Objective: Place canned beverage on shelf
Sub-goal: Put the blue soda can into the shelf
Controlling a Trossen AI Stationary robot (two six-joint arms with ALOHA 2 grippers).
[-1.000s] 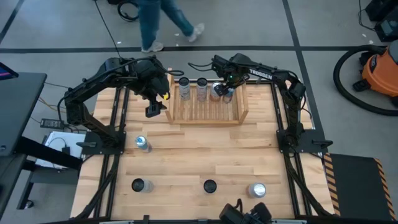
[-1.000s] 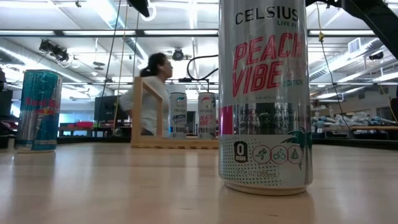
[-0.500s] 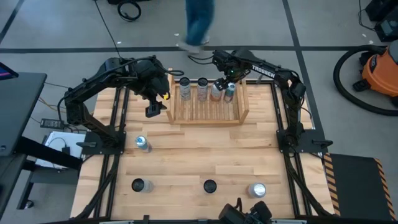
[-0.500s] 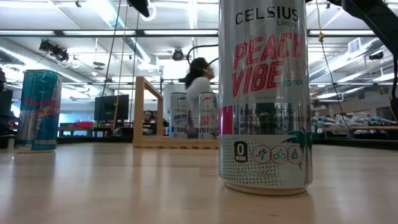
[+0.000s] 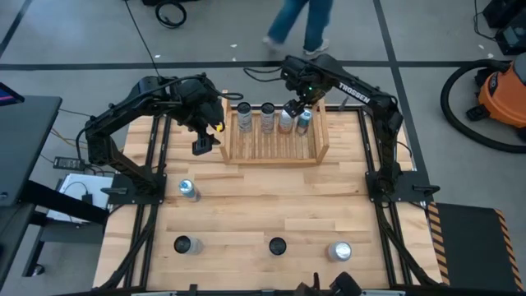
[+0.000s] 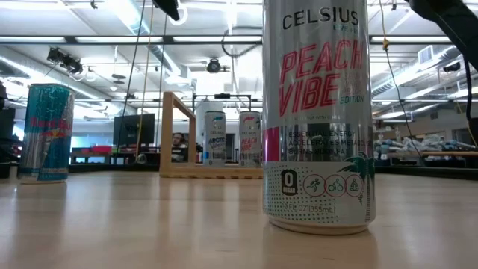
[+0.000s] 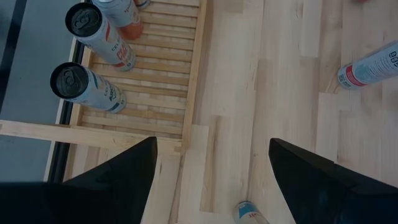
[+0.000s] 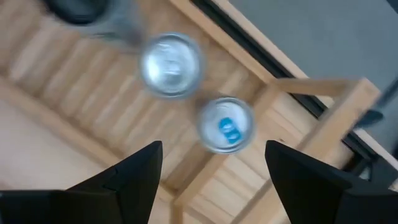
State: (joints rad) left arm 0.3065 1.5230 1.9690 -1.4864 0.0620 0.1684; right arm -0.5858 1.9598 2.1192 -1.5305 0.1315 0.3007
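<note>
High view: four cans standing in a row at the far end of the shelf point(image 5: 275, 150), last can point(image 5: 303, 121) beside the right board, right gripper point(image 5: 297, 107) up above it with fingers point(image 8: 118, 180) spread and empty, left gripper point(image 5: 203, 145) open, just left of shelf.

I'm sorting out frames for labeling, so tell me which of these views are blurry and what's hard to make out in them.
Right wrist view: motion-smeared, the two silver can tops and the light wooden slatted shelf look soft. Low view: the tall silver Peach Vibe can is sharp and fills most of the frame's height, hiding part of the shelf. High view and left wrist view: clear.
</note>
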